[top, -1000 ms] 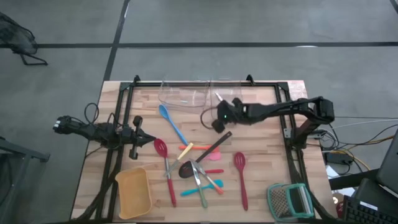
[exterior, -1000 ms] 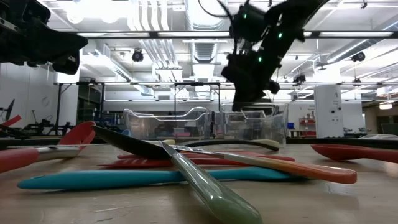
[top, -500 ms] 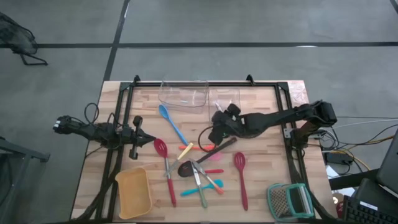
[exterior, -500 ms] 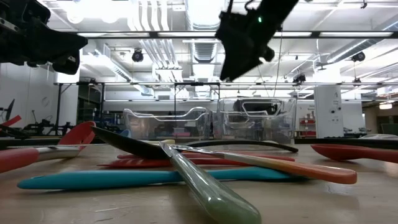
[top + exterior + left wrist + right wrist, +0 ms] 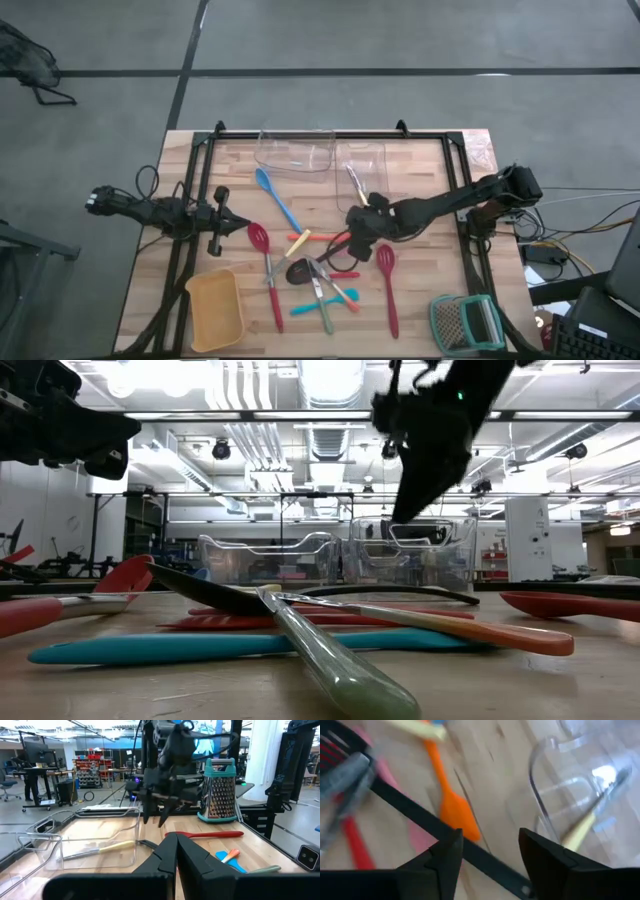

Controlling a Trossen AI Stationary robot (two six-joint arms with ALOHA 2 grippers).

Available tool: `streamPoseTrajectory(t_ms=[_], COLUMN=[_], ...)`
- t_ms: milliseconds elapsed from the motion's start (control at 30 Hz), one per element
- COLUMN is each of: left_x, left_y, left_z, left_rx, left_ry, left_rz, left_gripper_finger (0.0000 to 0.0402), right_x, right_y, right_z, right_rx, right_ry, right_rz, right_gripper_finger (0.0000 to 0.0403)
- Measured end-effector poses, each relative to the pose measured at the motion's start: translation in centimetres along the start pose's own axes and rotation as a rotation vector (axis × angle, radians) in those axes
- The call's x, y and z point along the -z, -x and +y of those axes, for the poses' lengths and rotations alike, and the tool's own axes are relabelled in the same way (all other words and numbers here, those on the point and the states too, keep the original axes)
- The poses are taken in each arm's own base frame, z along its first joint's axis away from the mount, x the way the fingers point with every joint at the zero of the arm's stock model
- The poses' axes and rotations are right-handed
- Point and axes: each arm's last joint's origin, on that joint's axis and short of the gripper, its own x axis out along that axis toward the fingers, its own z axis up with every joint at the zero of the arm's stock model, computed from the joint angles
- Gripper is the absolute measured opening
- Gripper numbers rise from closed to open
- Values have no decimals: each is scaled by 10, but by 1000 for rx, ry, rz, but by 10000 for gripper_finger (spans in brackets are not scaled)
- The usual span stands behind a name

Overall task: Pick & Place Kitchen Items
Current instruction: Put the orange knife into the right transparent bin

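The kitchen items lie in a loose pile mid-table: a black spoon (image 5: 298,270), two long red slotted spoons (image 5: 388,285), a blue spoon (image 5: 275,198), and small orange (image 5: 452,810) and teal (image 5: 320,305) spatulas. A piece of yellow-handled cutlery (image 5: 580,832) lies in the right clear tub. My right gripper (image 5: 358,232) is open and hangs above the black spoon's handle (image 5: 485,855), clear of it. It also shows in the left wrist view (image 5: 155,817). My left gripper (image 5: 240,229) is shut and empty at the table's left.
Two clear plastic tubs (image 5: 295,152) stand side by side at the far edge. A yellow tray (image 5: 215,310) sits at the near left. A teal-framed metal grater (image 5: 465,322) stands at the near right corner. A black frame (image 5: 190,200) runs along the table's sides.
My right gripper has gone from beside the right clear tub toward the table's near edge, and now hangs over the black spoon's handle in the pile. The black spoon's handle has swung a little toward the near edge.
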Motion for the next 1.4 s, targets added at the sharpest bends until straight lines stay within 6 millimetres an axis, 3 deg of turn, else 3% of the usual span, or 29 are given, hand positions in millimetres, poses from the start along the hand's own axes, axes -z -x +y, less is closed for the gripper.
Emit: streamPoseTrajectory(t_ms=[467,600,767,933,1133,1400], left_x=[0,0,0,0,0,0], left_y=[0,0,0,0,0,0], left_z=[0,0,0,0,0,0], left_rx=[0,0,0,0,0,0], left_ry=[0,0,0,0,0,0], left_rz=[0,0,0,0,0,0], left_gripper_finger=[12,12,12,12,12,12], right_x=[8,6,5,0,-8,-2], right_y=[-33,-34,-33,-26,-6,18], right_z=[-55,-61,-61,-45,-10,41], right_rx=[143,214,221,61,-87,-281], right_ry=[-111,-115,-124,-160,-165,-141], right_rz=[89,58,51,77,21,-96], right_gripper_finger=[33,12,13,27,54,129])
